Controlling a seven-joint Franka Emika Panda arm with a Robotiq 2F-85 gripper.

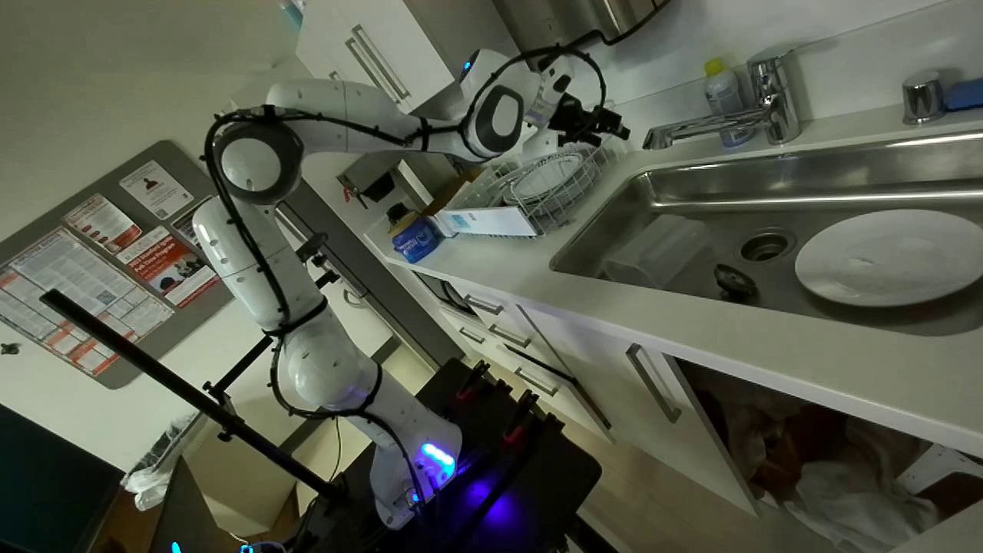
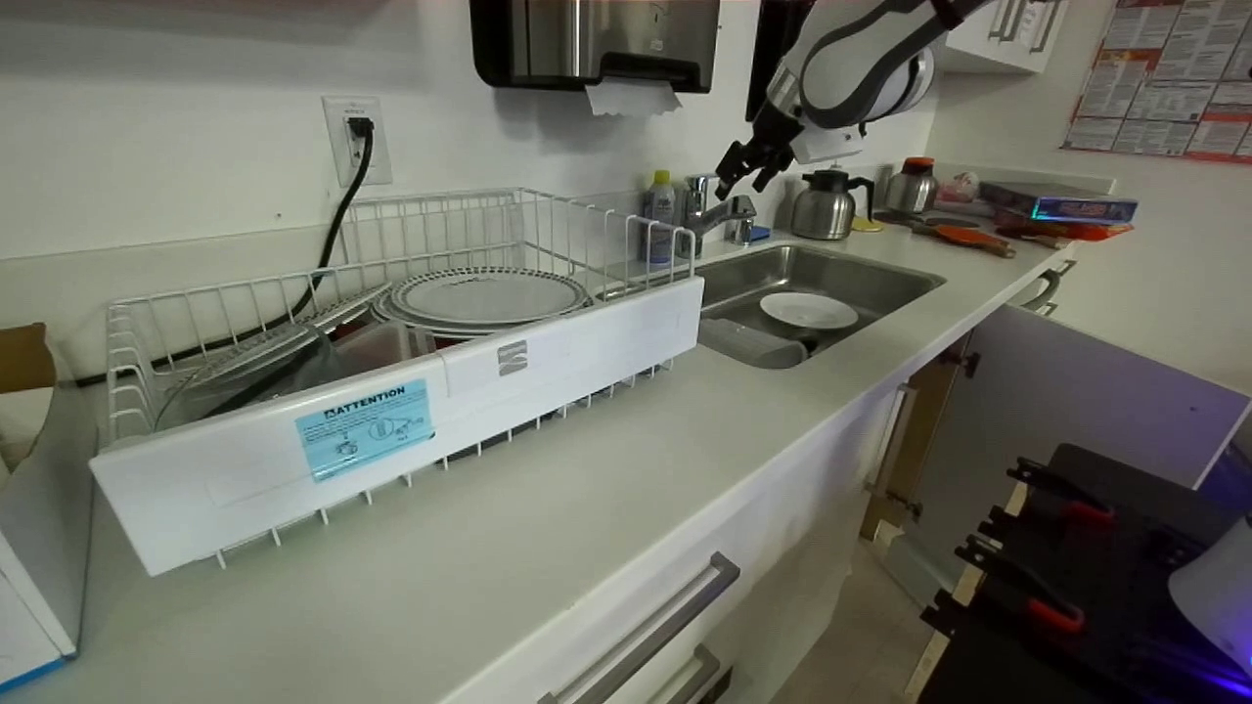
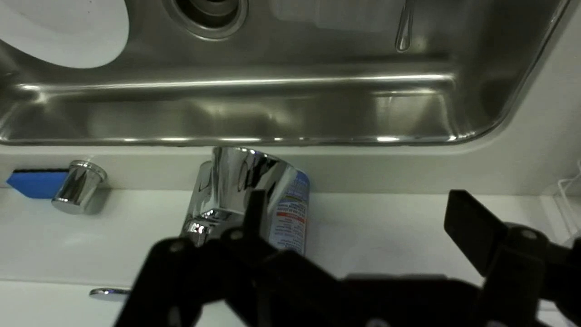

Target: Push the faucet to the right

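The faucet (image 1: 776,104) is a chrome tap with an upright body behind the sink; its spout extends left over the counter edge in an exterior view. It also shows in an exterior view (image 2: 697,200) and, large, in the wrist view (image 3: 243,175). My black gripper (image 1: 612,137) is open and empty in the air, left of the spout's end and apart from it. In an exterior view the gripper (image 2: 740,188) overlaps the faucet's surroundings from above. In the wrist view the gripper (image 3: 357,195) has its left finger in front of the faucet, hiding its lower part; contact cannot be told.
A spray bottle (image 1: 723,96) stands behind the spout. A chrome cylinder (image 1: 921,98) and blue sponge (image 1: 965,94) lie right of the faucet. The steel sink (image 3: 281,113) holds a white plate (image 1: 891,257) and clear container (image 1: 660,250). A dish rack (image 2: 548,362) stands beside the sink.
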